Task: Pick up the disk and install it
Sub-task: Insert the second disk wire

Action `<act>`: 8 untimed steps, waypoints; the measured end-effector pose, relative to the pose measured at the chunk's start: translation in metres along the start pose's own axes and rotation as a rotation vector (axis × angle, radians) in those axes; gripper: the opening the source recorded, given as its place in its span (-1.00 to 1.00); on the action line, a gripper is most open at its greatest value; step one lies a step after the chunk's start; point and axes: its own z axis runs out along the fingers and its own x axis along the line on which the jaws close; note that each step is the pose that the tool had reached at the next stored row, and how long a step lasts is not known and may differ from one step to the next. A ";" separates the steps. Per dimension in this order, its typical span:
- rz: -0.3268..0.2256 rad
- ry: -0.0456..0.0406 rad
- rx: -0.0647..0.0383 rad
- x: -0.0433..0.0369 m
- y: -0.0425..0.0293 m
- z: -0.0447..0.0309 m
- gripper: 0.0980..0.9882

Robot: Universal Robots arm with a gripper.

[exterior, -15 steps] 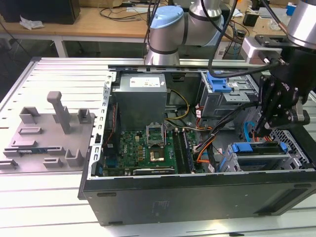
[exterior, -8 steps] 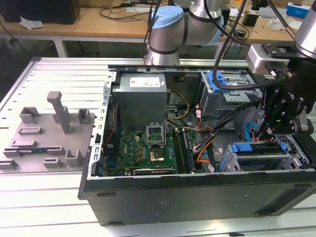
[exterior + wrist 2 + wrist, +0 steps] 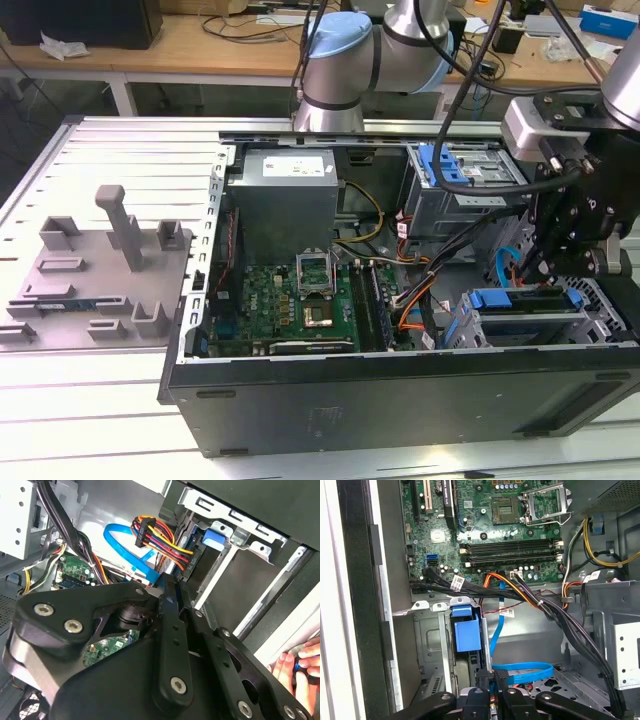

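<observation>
The open computer case (image 3: 400,400) lies on its side on the table, motherboard (image 3: 290,300) exposed. My arm (image 3: 345,60) reaches over it. My gripper (image 3: 545,262) hangs above the drive cage at the exterior view's right. The disk (image 3: 520,300) sits there in its blue bracket, long axis running across the exterior view. My gripper is nearly closed.
</observation>
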 end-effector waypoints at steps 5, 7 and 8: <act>0.000 -0.0001 0.000 0.0035 -0.0004 0.0007 -0.86; 0.000 -0.0002 0.000 0.0047 -0.0005 0.0012 -0.86; 0.000 -0.0001 0.000 0.0051 -0.0005 0.0014 -0.86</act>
